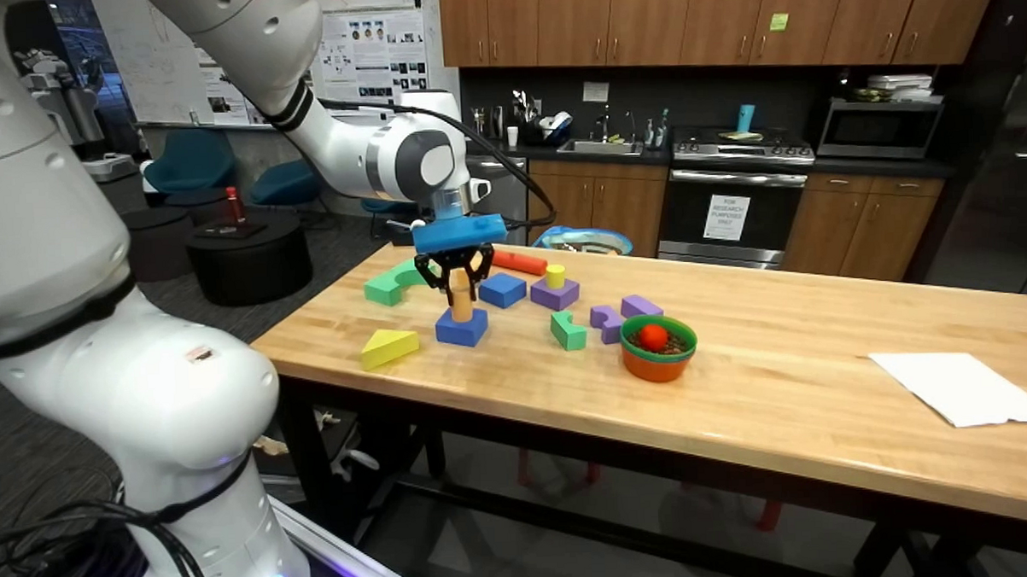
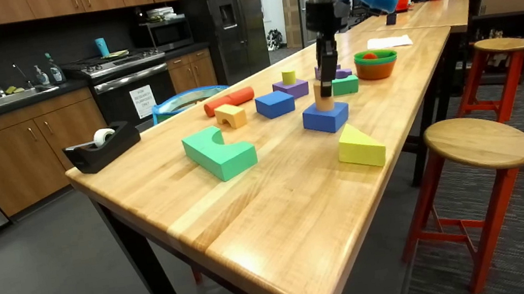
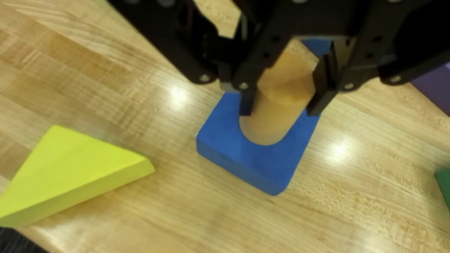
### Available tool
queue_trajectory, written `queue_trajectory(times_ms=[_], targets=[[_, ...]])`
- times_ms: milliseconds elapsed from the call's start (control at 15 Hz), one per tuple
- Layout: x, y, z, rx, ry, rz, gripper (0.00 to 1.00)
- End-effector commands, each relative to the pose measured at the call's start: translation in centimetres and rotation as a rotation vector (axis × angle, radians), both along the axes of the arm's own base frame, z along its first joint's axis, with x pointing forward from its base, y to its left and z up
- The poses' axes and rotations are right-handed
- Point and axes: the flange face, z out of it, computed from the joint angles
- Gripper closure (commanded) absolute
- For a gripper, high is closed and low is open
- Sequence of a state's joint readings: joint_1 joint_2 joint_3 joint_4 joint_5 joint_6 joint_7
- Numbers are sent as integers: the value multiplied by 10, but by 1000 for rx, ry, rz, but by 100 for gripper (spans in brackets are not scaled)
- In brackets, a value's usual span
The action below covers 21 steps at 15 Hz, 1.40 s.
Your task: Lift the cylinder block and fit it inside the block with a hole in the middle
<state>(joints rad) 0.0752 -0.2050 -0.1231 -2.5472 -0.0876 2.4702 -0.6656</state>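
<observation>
Near centre in the wrist view, the orange peg (image 3: 277,105) is pinched by the gripper (image 3: 279,109); the hole of the blue block (image 3: 251,154) is hidden.

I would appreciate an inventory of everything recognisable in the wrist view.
Cylinder block: one, pale orange, upright near the middle
Target block: one, blue, at the cylinder block's foot
Wedge: one, yellow, at left
Partly hidden block: one, blue, beyond the cylinder block
Upper cropped block: one, purple, right edge
Lower cropped block: one, green, right edge
Table: one, light wood, underneath
Floor: one patch, dark, bottom left
Hand: one, black, astride the cylinder block
</observation>
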Motion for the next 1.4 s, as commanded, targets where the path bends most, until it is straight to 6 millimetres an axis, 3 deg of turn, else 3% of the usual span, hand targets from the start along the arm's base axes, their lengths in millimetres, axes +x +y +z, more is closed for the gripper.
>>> queue_trajectory(times_ms=[0, 800, 1333], targets=[[10, -11, -20, 8, 29, -28, 84], [25, -30, -23, 34, -64, -151, 84], [29, -31, -23, 34, -77, -176, 84]])
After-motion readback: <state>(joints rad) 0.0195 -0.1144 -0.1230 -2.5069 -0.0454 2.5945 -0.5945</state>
